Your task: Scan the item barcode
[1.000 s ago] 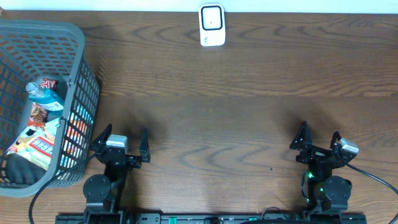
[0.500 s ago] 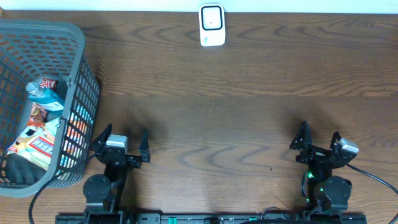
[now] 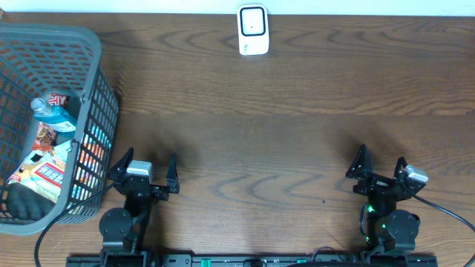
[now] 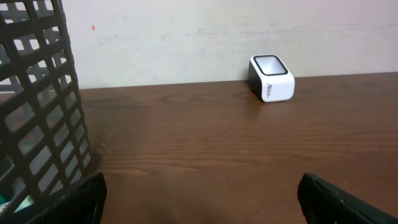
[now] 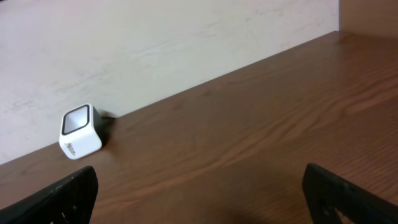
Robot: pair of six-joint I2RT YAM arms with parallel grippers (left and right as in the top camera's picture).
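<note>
A white barcode scanner (image 3: 253,30) stands at the table's far edge; it also shows in the left wrist view as a small white box (image 4: 271,78) and in the right wrist view (image 5: 80,132). Packaged items (image 3: 52,159) lie inside a dark grey mesh basket (image 3: 93,96) at the left, among them a bottle (image 3: 52,111) and snack packets. My left gripper (image 3: 145,170) rests open at the front left beside the basket, holding nothing. My right gripper (image 3: 381,169) rests open at the front right, also with nothing in it.
The basket wall (image 4: 37,106) rises close on the left of the left wrist view. A pale wall (image 5: 155,43) backs the wooden table (image 3: 297,141). Cables run from both arm bases along the front edge.
</note>
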